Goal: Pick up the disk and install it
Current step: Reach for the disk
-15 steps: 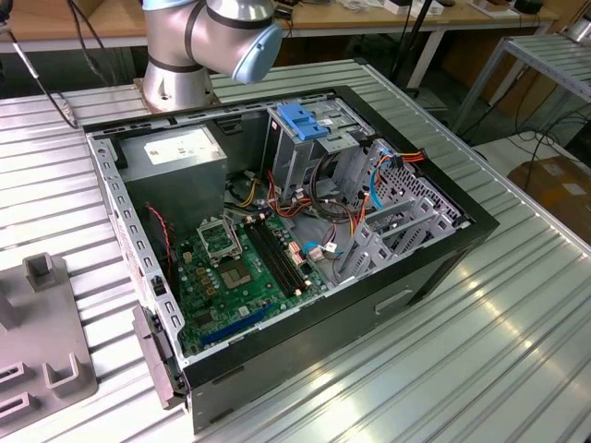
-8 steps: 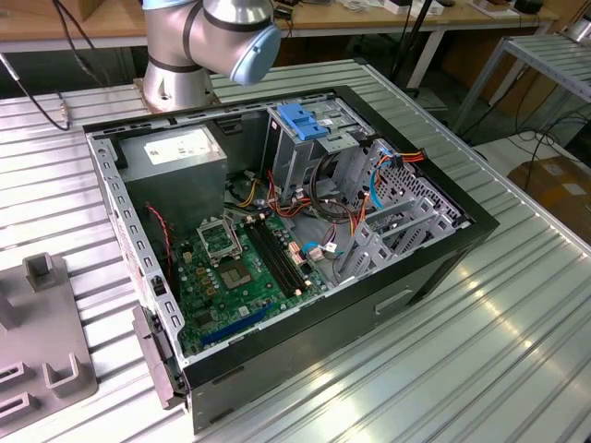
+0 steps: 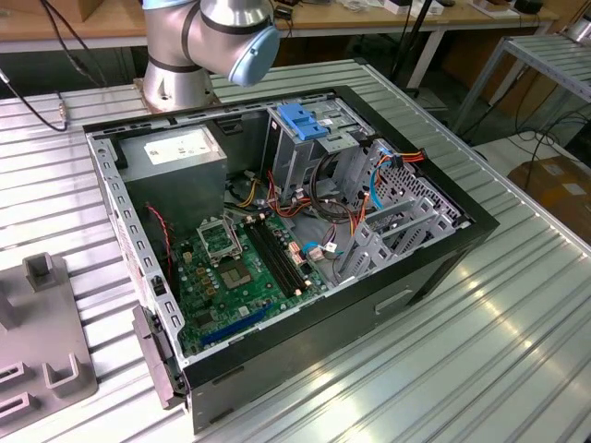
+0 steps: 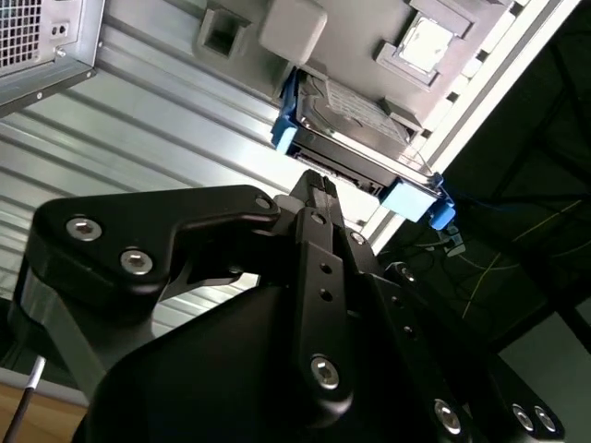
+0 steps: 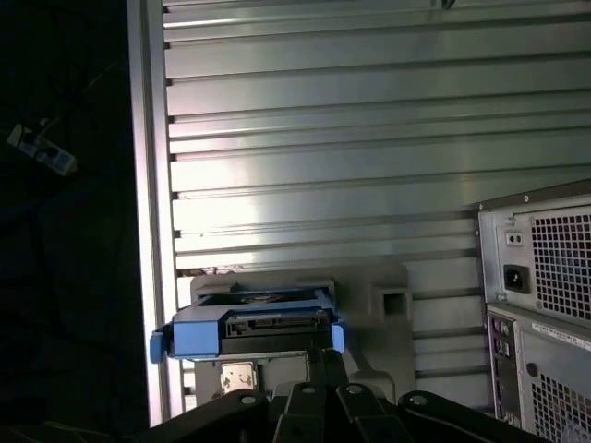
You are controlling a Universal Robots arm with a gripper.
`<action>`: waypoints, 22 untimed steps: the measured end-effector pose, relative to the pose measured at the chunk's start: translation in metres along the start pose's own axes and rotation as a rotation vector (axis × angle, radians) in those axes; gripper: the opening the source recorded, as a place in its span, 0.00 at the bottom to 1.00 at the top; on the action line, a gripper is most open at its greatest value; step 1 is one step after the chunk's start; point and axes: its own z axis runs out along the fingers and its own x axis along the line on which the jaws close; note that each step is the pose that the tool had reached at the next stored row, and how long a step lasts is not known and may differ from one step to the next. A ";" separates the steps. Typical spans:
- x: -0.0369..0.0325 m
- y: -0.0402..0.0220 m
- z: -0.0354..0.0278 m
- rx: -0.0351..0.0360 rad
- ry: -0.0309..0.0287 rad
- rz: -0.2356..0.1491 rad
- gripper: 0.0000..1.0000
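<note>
The disk [image 4: 355, 111] is a flat grey-metal drive with a pale label, clipped in a bright blue carrier. It stands upright in a grey fixture [image 4: 295, 28] close to the table's edge. In the first wrist view the disk [image 5: 263, 323] shows its connector end between the blue rails. My black gripper [image 4: 319, 185] is shut and points at the disk's near edge. In the first wrist view the gripper [image 5: 325, 362] sits just at the carrier's rim, and I cannot tell whether it touches. Nothing is held.
The open computer case [image 3: 305, 212] lies on the ribbed metal table, with a grey drive cage topped by a blue bracket [image 3: 305, 120]. Its rear panel [image 5: 545, 305] stands near the fixture. The arm's base [image 3: 212, 37] is behind the case. The table edge [image 5: 148, 231] drops off beside the disk.
</note>
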 end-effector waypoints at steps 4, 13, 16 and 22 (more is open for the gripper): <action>0.0162 -0.0013 0.0016 0.0003 0.0036 -0.001 0.10; 0.0541 -0.0043 0.0047 0.0006 0.0077 -0.003 0.10; 0.0543 -0.0043 0.0046 0.0006 0.0077 -0.003 0.10; 0.0546 -0.0043 0.0047 0.0006 0.0077 -0.003 0.10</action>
